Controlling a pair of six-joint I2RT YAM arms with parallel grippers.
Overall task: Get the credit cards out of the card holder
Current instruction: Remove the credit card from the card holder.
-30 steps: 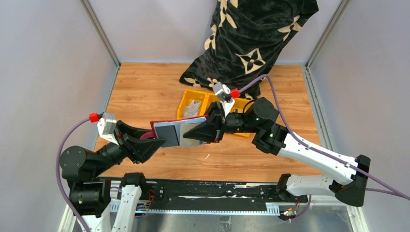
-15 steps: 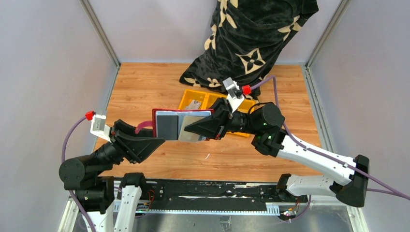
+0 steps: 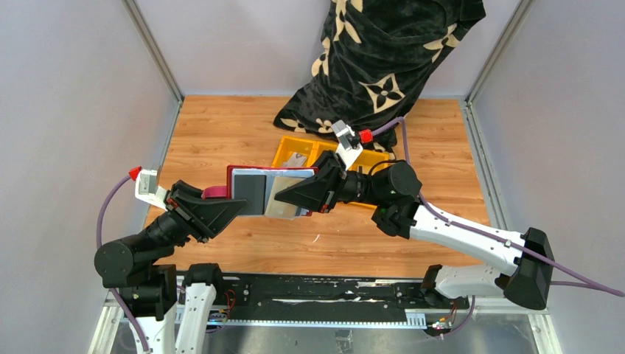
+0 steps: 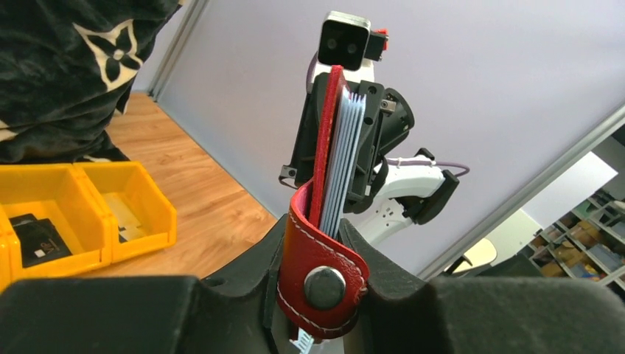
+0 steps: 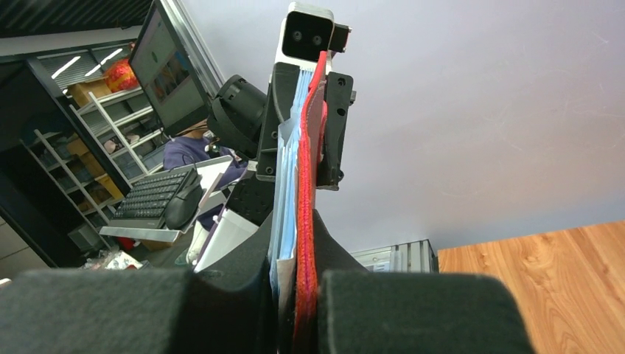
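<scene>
The left gripper (image 3: 234, 206) is closed on the left edge of the card holder (image 3: 249, 190), and the right gripper (image 3: 280, 198) pinches the other side. The credit cards (image 4: 345, 158) are still inside. The holder hangs above the table (image 3: 214, 133) (slightly higher than before). No print is readable.

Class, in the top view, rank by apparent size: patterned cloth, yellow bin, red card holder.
Largest: patterned cloth. Then yellow bin and card holder: unranked; bin partly hidden, holder raised nearer the camera.
</scene>
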